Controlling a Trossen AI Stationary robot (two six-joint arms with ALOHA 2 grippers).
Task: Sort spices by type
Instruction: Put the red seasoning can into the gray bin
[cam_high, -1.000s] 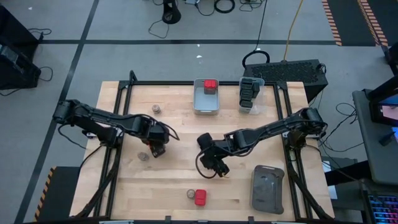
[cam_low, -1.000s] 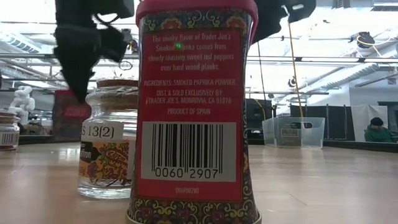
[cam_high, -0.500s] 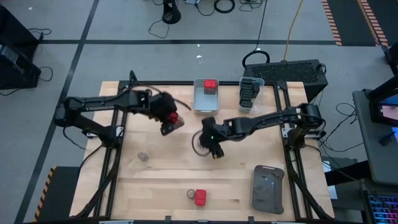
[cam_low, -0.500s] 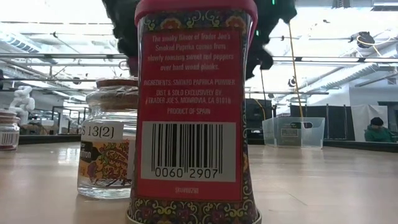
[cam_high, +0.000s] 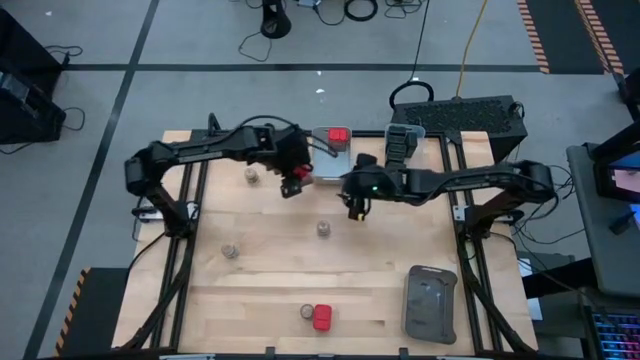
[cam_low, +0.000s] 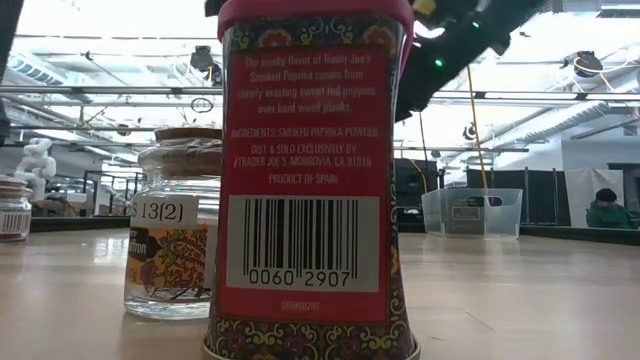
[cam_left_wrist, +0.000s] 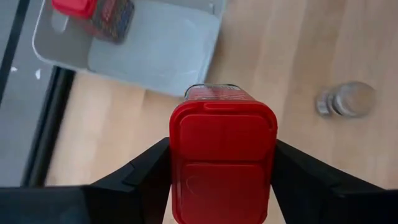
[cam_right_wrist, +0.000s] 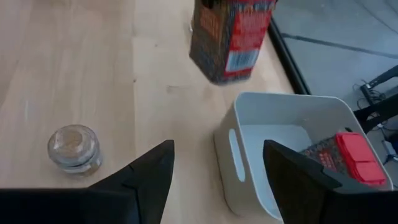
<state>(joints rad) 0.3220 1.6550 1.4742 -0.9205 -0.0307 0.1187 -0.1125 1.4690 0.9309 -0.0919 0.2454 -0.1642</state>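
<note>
My left gripper (cam_high: 295, 183) is shut on a red-capped spice tin (cam_left_wrist: 222, 162) and hangs just left of the grey bin (cam_high: 330, 170), where another red-capped tin (cam_high: 338, 135) lies. My right gripper (cam_high: 357, 208) stands open and empty over the table, near side of the bin; its wrist view shows the held tin (cam_right_wrist: 230, 37) ahead. Round jars (cam_high: 323, 229), (cam_high: 252, 175), (cam_high: 231, 251) stand on the wood. A red tin (cam_high: 322, 317) and a jar (cam_high: 307, 313) stand together near the front edge. Dark containers fill the clear bin (cam_high: 403, 150). My left gripper pinches the tin's red cap (cam_left_wrist: 180, 155) by two opposite sides between its two fingers. The fingers come from above, slanting down. The tin hangs below them, bottom end down and a little tilted, lifted clear of the table.
A flat dark grey tray (cam_high: 430, 303) lies at the near right corner. The two grippers are close together in front of the grey bin. In the low view the front red tin (cam_low: 310, 190) and jar (cam_low: 175, 230) fill most of the picture.
My left gripper has carried the red-capped tin up and toward the table's far edge and right, over to the grey bin, rolling its wrist on the way. My right gripper has moved from mid-table toward the far edge, still open, uncovering the jar at mid-table.
</note>
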